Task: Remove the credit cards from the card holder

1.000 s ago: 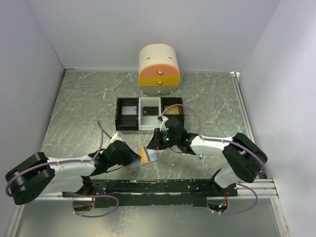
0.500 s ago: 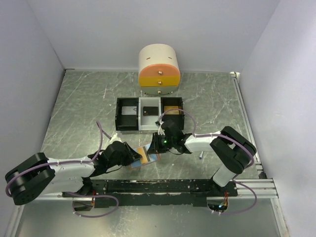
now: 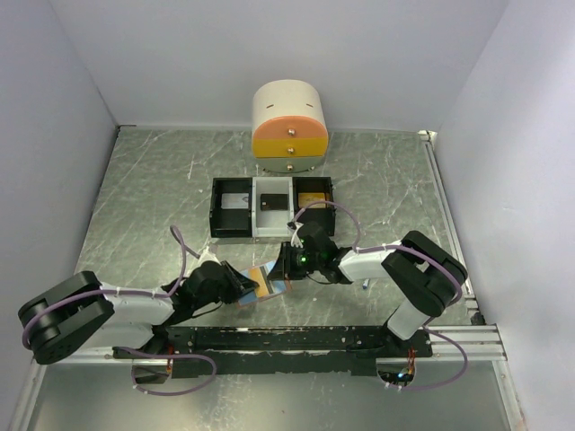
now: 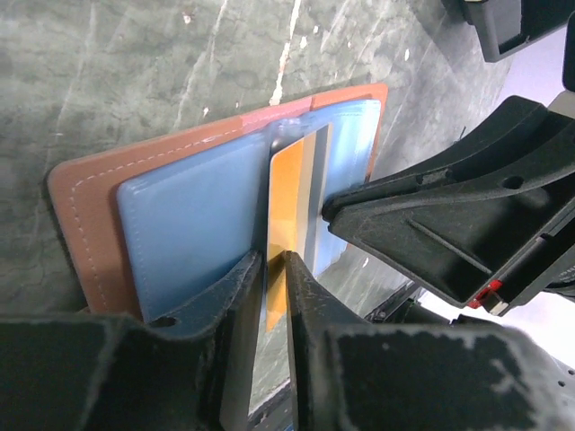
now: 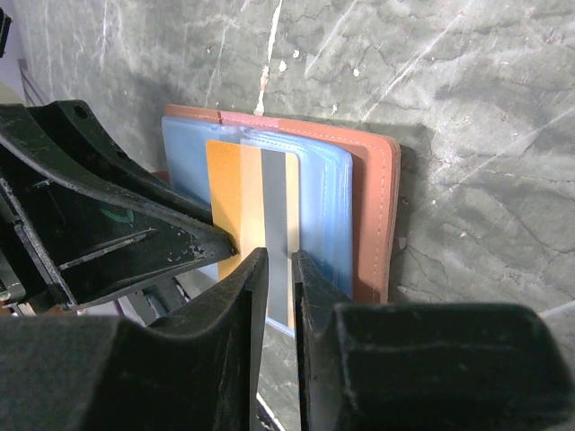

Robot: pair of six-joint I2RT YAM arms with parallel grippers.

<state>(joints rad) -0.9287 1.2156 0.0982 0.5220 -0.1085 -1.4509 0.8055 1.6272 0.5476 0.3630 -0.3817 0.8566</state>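
The holder (image 4: 81, 215) is open at the near middle of the table (image 3: 135, 197), between both arms, with the orange card (image 4: 287, 193) half out of its blue pocket (image 4: 189, 220). My left claw (image 4: 274, 262) and right claw (image 5: 279, 259) are both narrow and straddle the card's edges. I cannot tell whether either truly pinches. I'd pin leather only with one claw, grip the card alone with the other, then draw straight along the pocket without twisting.

Both arms reach low and inward, claws nearly meeting.
The left claw (image 4: 274, 259) and right claw (image 5: 278, 256) face each other, each with jaws parted a narrow slit.
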